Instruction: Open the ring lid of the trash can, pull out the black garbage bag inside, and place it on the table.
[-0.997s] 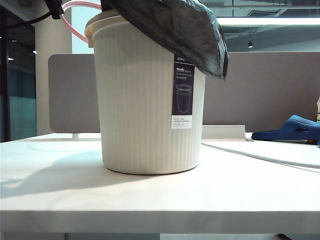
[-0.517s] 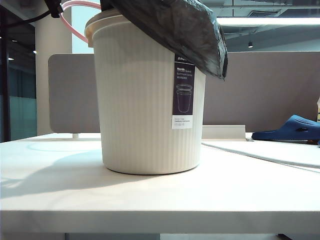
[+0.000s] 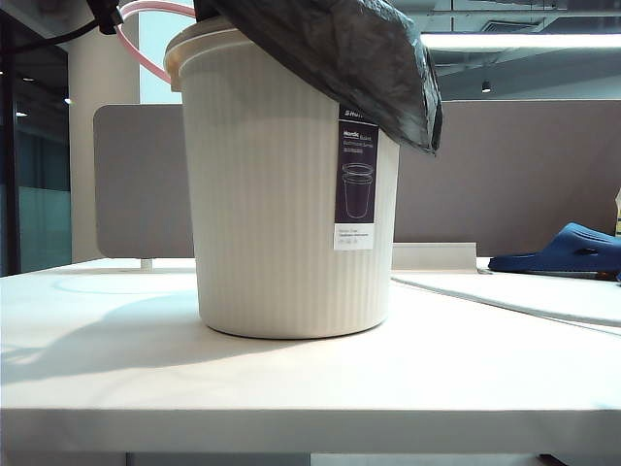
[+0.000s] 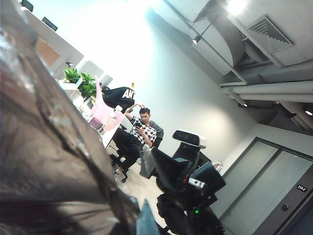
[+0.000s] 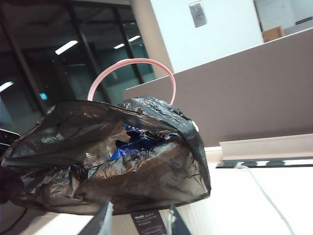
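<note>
The cream ribbed trash can stands mid-table with its purple label facing me. The black garbage bag is bunched on the can's top and hangs over its right rim; something blue shows in its mouth. The pink ring lid stands raised at the can's upper left, and my left gripper is shut on the bag. Up close in the left wrist view are blurred bag and one fingertip. My right gripper is open and empty, short of the bag, with the ring lid behind.
The white table runs wide in front of the can. A grey partition panel stands behind it. A blue slipper lies at the far right on an adjoining surface.
</note>
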